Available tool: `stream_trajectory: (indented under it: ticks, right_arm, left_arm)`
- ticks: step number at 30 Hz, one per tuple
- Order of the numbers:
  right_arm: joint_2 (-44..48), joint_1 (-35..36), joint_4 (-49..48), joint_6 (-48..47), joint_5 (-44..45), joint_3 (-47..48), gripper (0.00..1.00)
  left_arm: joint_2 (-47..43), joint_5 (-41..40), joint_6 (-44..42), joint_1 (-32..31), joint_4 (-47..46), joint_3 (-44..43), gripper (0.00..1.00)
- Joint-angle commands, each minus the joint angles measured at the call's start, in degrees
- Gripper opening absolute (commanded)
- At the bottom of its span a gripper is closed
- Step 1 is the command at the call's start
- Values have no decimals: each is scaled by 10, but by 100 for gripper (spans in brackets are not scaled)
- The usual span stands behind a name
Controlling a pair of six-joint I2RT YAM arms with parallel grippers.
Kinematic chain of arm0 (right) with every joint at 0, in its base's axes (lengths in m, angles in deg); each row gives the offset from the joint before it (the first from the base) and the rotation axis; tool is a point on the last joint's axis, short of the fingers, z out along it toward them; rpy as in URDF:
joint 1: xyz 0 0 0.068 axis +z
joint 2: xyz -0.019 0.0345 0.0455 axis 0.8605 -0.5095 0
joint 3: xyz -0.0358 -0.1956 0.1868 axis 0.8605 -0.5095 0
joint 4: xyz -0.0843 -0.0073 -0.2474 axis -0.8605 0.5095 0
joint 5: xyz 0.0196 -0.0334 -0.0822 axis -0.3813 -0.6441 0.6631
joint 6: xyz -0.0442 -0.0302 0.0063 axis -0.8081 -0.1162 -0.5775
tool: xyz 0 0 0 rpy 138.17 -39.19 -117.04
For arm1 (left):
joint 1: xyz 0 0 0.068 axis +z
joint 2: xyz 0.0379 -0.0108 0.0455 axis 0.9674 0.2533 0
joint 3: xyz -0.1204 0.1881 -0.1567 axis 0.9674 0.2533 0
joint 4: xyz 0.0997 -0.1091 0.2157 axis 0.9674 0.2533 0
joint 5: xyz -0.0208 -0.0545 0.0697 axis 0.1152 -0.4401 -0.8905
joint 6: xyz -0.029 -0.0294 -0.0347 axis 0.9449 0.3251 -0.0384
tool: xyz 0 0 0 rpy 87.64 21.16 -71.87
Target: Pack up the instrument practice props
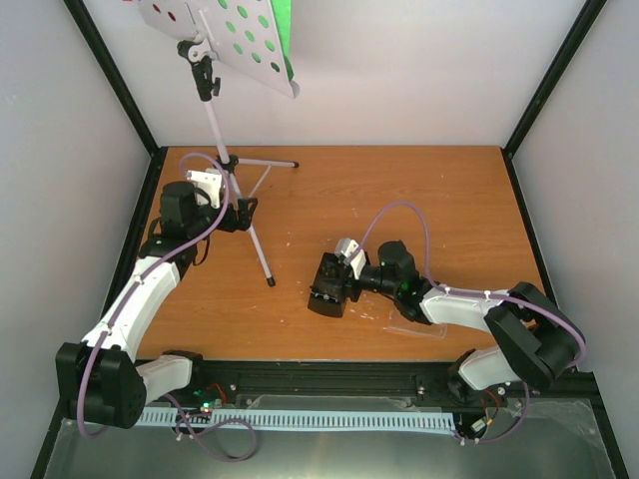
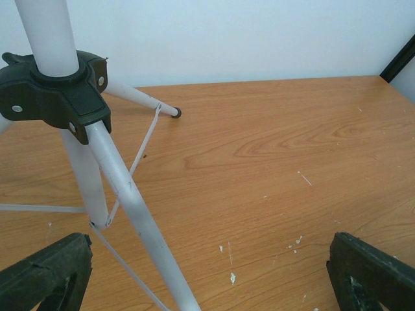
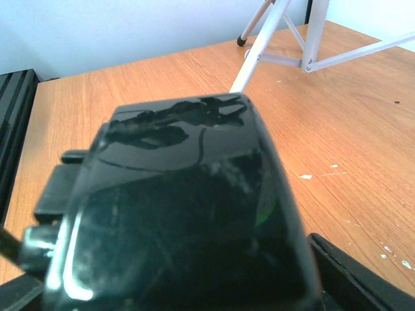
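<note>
Metronome (image 3: pixel 188 201), glossy black, fills right end effector (image 3: pixel 187 288), grip unclear; left end effector (image 2: pixel 207 275) spread.

Overhead, I lose the music stand (image 1: pixel 222 42) past the top edge; the metronome (image 3: pixel 181 207) blurs close up, covering most of my right fingers (image 3: pixel 353 278).

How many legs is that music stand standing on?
2 in plain sight: one leg runs off to the right; another slants toward the arms. A third may be hidden behind the left arm.
</note>
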Motion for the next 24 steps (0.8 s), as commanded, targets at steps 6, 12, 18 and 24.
stream_trajectory:
  ticks: [6,12,18,24]
  right_arm:
    - [1,-10,-33,14,-25,-15,68]
    - [0,-13,-38,19,-35,-22,65]
    - [1,-15,-47,24,-34,-28,64]
    - [0,-17,-45,24,-32,-25,64]
  left_arm:
    - [5,87,-24,3,-27,-3,100]
    - [20,242,-13,-12,-58,6,98]
    - [54,360,-26,-83,-71,9,94]
    - [95,438,-17,-128,-82,6,87]
